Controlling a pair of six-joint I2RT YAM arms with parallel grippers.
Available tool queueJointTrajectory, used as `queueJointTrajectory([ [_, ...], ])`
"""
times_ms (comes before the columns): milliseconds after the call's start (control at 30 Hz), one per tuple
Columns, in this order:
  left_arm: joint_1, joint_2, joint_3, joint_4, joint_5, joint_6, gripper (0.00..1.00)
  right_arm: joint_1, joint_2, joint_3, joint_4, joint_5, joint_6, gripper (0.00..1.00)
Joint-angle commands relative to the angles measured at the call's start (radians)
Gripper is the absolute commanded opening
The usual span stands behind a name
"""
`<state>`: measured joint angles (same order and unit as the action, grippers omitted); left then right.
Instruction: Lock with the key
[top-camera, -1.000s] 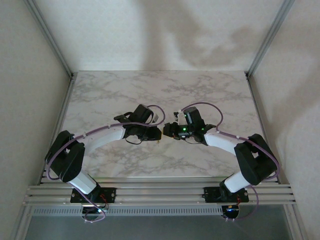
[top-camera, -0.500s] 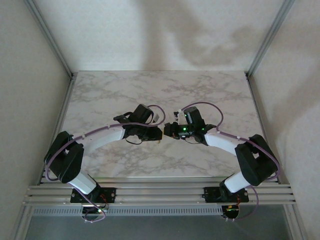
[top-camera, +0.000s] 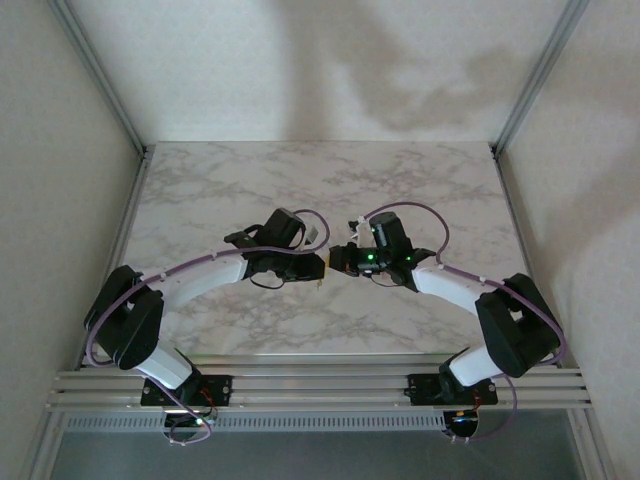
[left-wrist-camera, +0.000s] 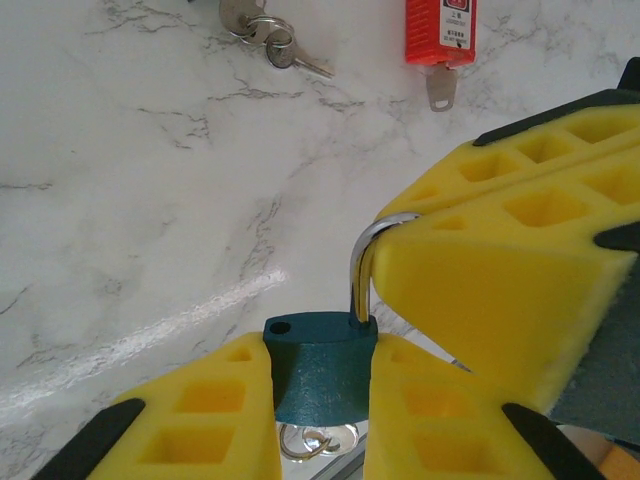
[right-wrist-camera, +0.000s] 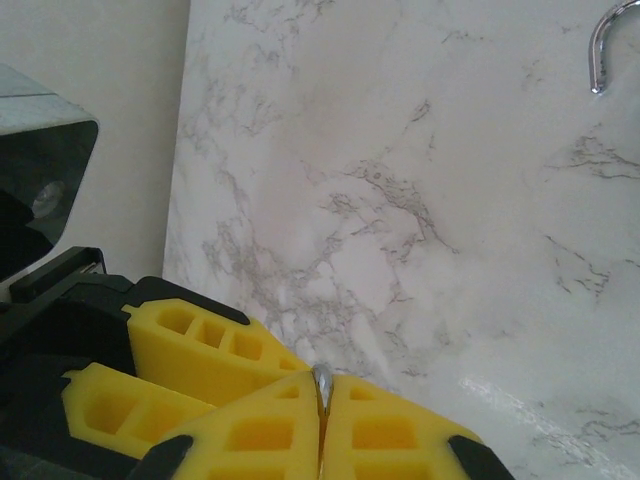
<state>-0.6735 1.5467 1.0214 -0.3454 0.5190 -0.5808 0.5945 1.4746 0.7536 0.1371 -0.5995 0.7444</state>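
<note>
Your left end effector (left-wrist-camera: 322, 385) pinches the padlock (left-wrist-camera: 316, 352) body; right end effector (right-wrist-camera: 322, 405) clamps the shackle (left-wrist-camera: 358, 265) rising from it. Likely push along that axis.

Table (top-camera: 240, 170); white marble-patterned top, metal rails along its edges

Lying directly on the top: bunch of keys (left-wrist-camera: 258, 28) on a ring; red labelled lock body (left-wrist-camera: 440, 28), metal tab at one end, near the keys but apart; curved steel shackle (right-wrist-camera: 602, 45); nearest table edge cannot be told
</note>
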Motion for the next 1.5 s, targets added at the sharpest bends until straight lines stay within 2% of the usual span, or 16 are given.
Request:
queueJointTrajectory([
  [0, -0.016, -0.057, -0.002, 0.07, 0.087, 0.001, 0.0, 0.012, -0.018, -0.009, -0.017, 0.015, -0.035, 0.0],
  [300, -0.014, -0.036, -0.006, 0.08, 0.126, 0.002, 0.02, 0.014, -0.027, -0.015, 0.001, -0.007, -0.022, 0.0],
  [400, -0.014, -0.026, -0.001, 0.078, 0.138, 0.002, 0.14, 0.012, -0.027, -0.016, 0.005, -0.014, -0.021, 0.0],
  [567, -0.013, -0.03, 0.002, 0.08, 0.154, 0.01, 0.42, 0.012, -0.033, -0.017, 0.007, -0.019, -0.019, 0.0],
  [733, -0.014, -0.031, -0.001, 0.074, 0.165, 0.025, 0.56, 0.013, -0.039, -0.017, 0.009, -0.025, -0.016, 0.0],
  [933, -0.013, -0.03, -0.012, 0.093, 0.177, 0.021, 0.55, 0.013, -0.03, -0.02, 0.025, -0.043, -0.001, 0.0],
  [1467, -0.022, -0.037, -0.046, 0.145, 0.231, -0.002, 0.35, 0.013, 0.009, -0.014, 0.064, -0.101, 0.038, 0.0],
])
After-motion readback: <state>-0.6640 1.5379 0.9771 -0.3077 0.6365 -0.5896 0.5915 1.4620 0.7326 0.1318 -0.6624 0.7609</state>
